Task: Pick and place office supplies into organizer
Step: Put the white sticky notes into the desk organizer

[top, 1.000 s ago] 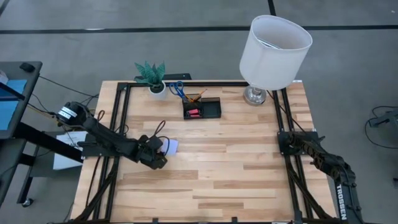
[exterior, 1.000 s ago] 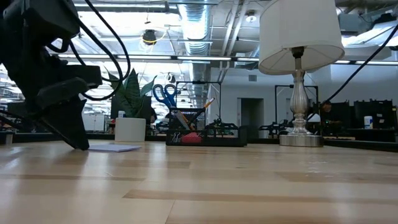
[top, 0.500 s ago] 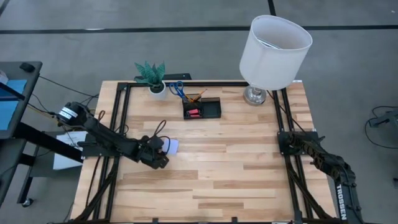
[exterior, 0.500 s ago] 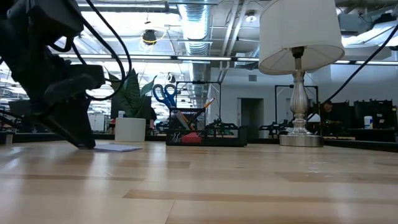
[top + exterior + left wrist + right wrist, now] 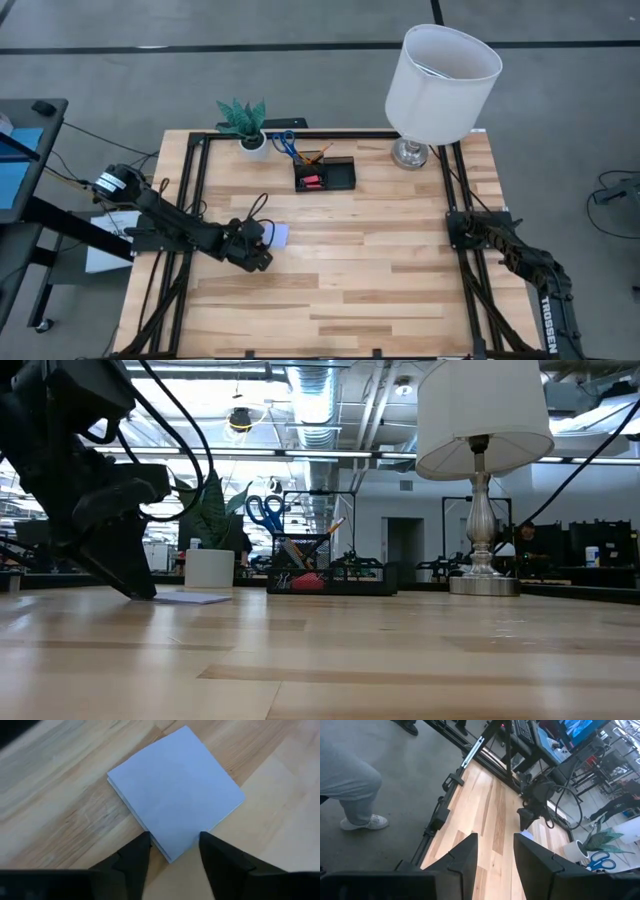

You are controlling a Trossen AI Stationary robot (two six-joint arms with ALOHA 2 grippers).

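The left wrist view is filled by the pale lavender note pad [image 5: 176, 787], which lies flat on the wooden bench [image 5: 55, 795]. The left end effector [image 5: 172, 851] is set low over the pad, with one corner of the pad between its two dark fingers [image 5: 136, 859]. The fingers are partly open, with one on each side of that corner. Whether they touch the pad cannot be told. The pad is not lifted.

In the high view, the left end effector [image 5: 262, 243] is seen near the left side of the bench, and the pad [image 5: 279, 235] peeks out just beside it. The black organizer [image 5: 324, 176] is placed well apart from this end effector, toward the back of the bench. Blue-handled scissors [image 5: 283, 142] and an orange pen [image 5: 318, 155] are stood in its cup, and small pink-red pieces [image 5: 311, 181] are seen in its low tray.

The right end effector [image 5: 495, 851] is held at the right edge of the bench, far from the pad. Its fingers are partly open and nothing is held.
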